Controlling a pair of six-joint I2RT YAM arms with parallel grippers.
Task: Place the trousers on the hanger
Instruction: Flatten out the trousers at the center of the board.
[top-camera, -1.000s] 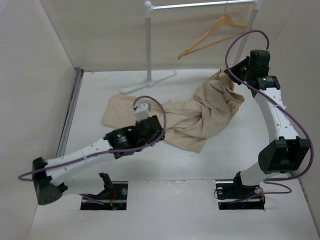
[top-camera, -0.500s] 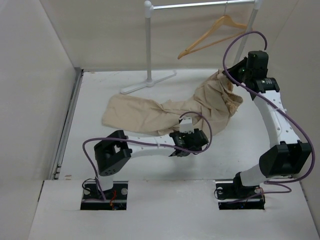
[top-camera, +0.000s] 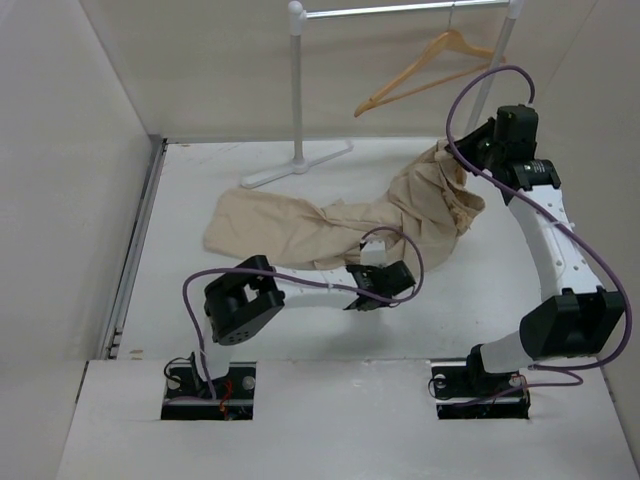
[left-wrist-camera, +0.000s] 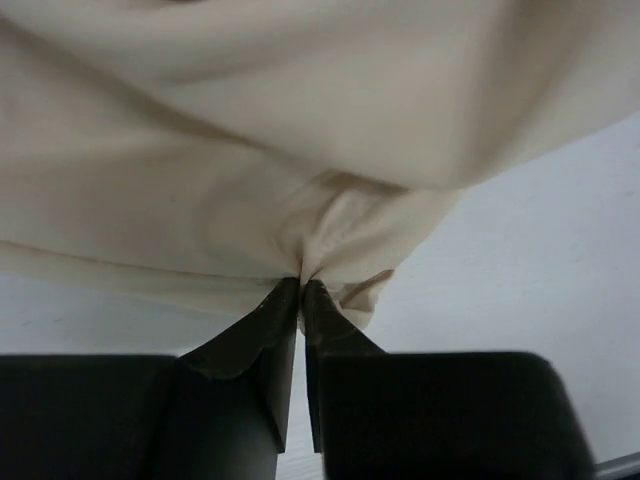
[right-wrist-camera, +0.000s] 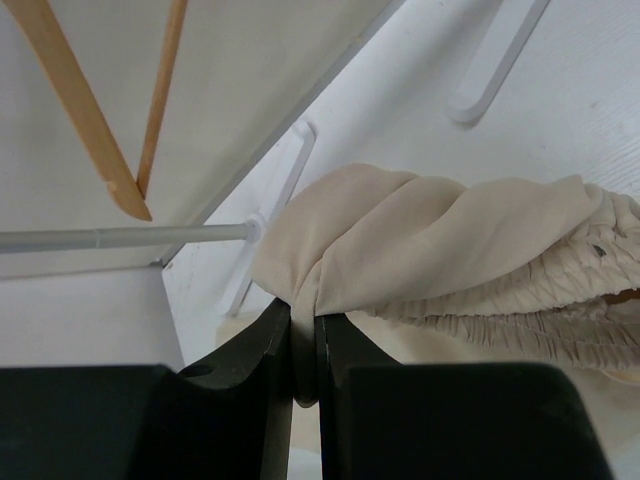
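Though pinched at two places, the trousers (top-camera: 290, 228): lie on the table (top-camera: 200, 310) on the near side of the rack (top-camera: 297, 90). They run from a flat leg end just in front of the rack's left foot, across to a bunched, lifted end beside the rack's right post.
Waistband (right-wrist-camera: 560, 270): gathered elastic, raised off the table at the end by the rack's right post and hanging just below the cloth that is held there.
Trousers against the right gripper (top-camera: 462, 152): a thick fold of cloth at the waist end sits between the two fingers, which are closed on it. In the right wrist view (right-wrist-camera: 303, 308) the fold (right-wrist-camera: 430, 235) swells out directly above the fingertips.
Trousers against the left gripper (top-camera: 366, 298): it meets the near edge of the cloth, on the side of the trousers farthest from the rack. In the left wrist view (left-wrist-camera: 301, 288) the fingers are pressed together on a small puckered tuck of the edge, with the rest of the cloth (left-wrist-camera: 250, 150) spreading away above.
Hanger (top-camera: 425, 70): hangs by its hook from the rack's top rail near the right post, tilted with its left end lower. It is above the lifted waist end and apart from it, touching neither cloth nor gripper.
Rack: white, standing at the far side of the table.
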